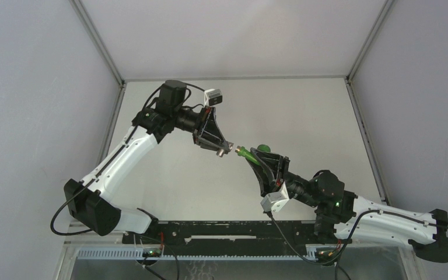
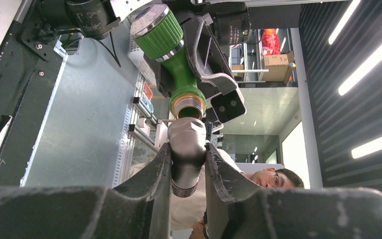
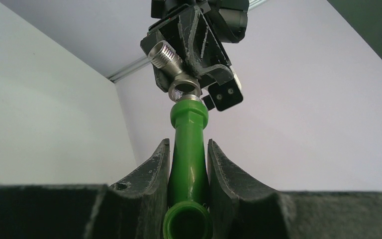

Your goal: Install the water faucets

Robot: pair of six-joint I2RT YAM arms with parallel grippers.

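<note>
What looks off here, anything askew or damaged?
Nothing broken or dropped. The left pincer grips the grey elbow, the right pincer the green tap, end to end in mid-air. In the right wrist view the elbow's mouth looks slightly tilted against the tap's end.

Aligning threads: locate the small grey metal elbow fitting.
Top view, mid-scene above the table: the elbow fitting is clamped in the left gripper, facing the bright-green round-knobbed tap in the right gripper.
</note>
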